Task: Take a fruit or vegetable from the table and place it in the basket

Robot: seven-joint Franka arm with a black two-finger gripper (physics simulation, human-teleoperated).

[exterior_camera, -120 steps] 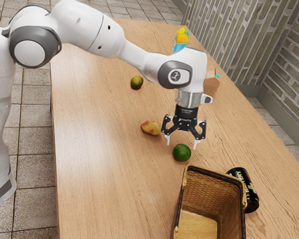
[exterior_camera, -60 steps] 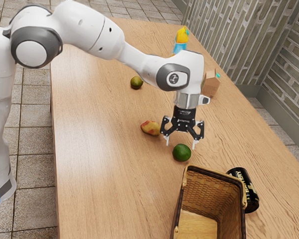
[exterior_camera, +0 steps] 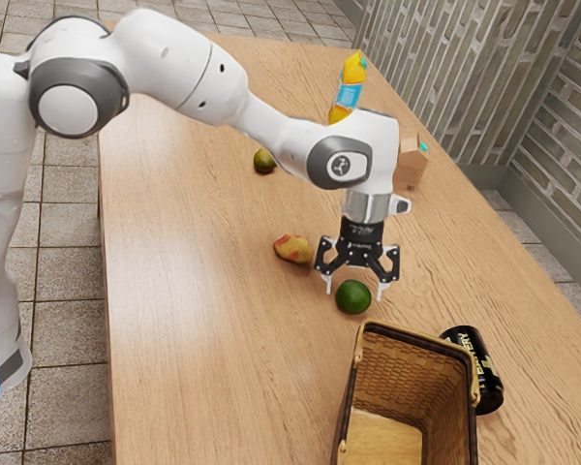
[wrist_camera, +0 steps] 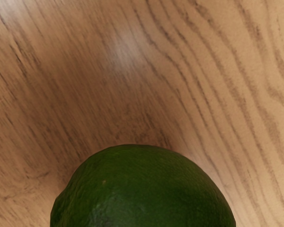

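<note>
Green fruit (exterior_camera: 352,297), a lime or avocado by the look of it, sits on the table (exterior_camera: 194,349) right under the black tool (exterior_camera: 354,289). The tool's two fingers stand wide apart with nothing gripped: one passes on the exterior view's left of the fruit, the other on its right, and the fruit shows about midway between them. In the wrist view it looms large, so it must be close beneath the hand. I'd judge the tool is lined up across it, or nearly; whether it needs a nudge toward the near side, I can't tell from where I stand. Nor can I make out a clear long axis.

The next move, I'd say, is to settle lower and then close from both sides. Come down off-centre and a fingertip could press on that rounded skin and set it rolling. The basket (exterior_camera: 412,373) waits close by, nearer than the fruit and toward the exterior view's right, so the carry should be short, with a lift over the rim first.
</note>
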